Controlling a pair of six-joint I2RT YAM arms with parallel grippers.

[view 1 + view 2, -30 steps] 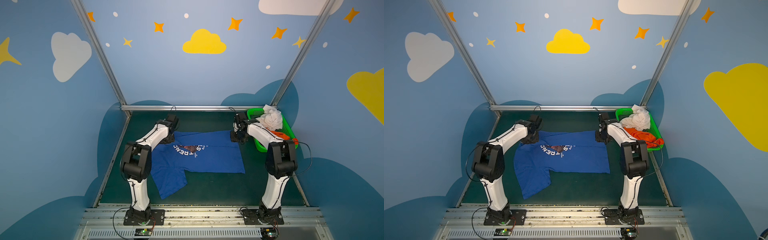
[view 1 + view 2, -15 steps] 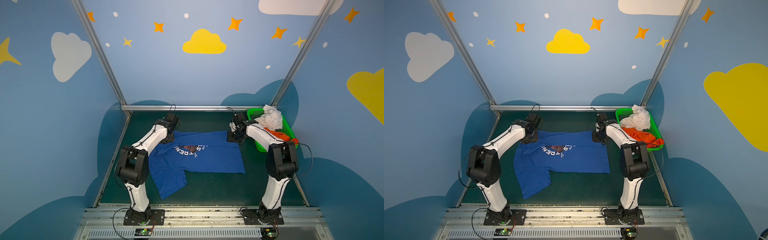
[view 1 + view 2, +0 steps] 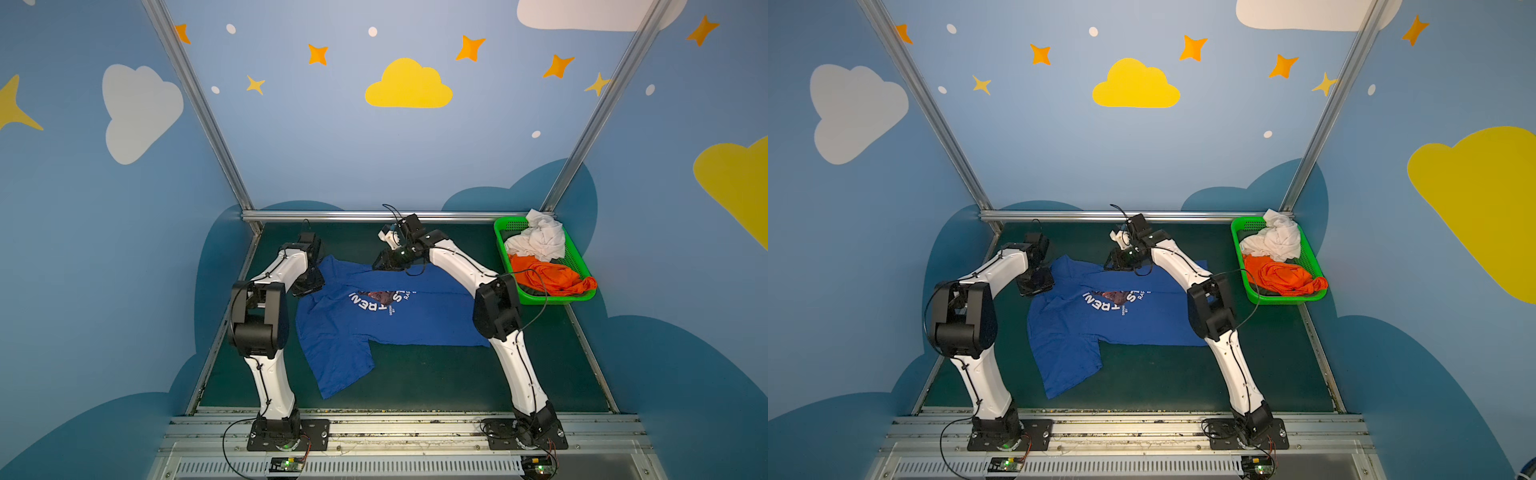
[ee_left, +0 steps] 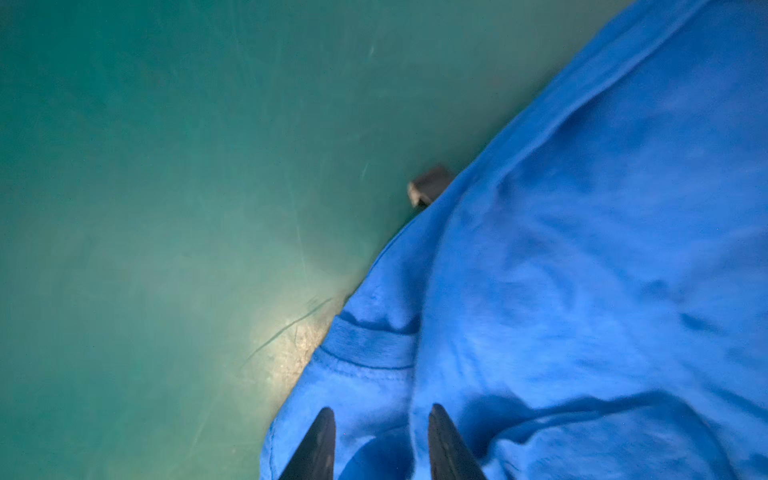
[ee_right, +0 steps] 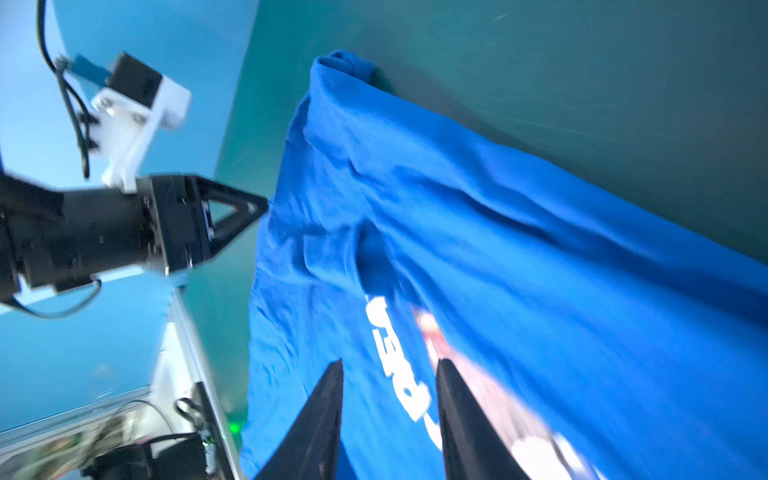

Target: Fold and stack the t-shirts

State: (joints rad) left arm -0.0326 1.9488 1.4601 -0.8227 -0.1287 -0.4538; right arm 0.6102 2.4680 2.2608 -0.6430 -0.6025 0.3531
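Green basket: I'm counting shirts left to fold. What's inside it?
A crumpled white shirt at the far end and an orange shirt nearer the front. A dark cloth beneath them in the basket is partly covered.

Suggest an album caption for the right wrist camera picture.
Open right gripper poised over the printed blue t-shirt on the green table, the left gripper near the shirt's edge.

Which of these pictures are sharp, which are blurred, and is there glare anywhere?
In both top views the blue t-shirt and the basket are sharp and evenly lit; in the right wrist view motion blur smears the shirt's white print; in the left wrist view the cloth looks soft, and a pale glare patch lies on the green table beside the shirt's edge.
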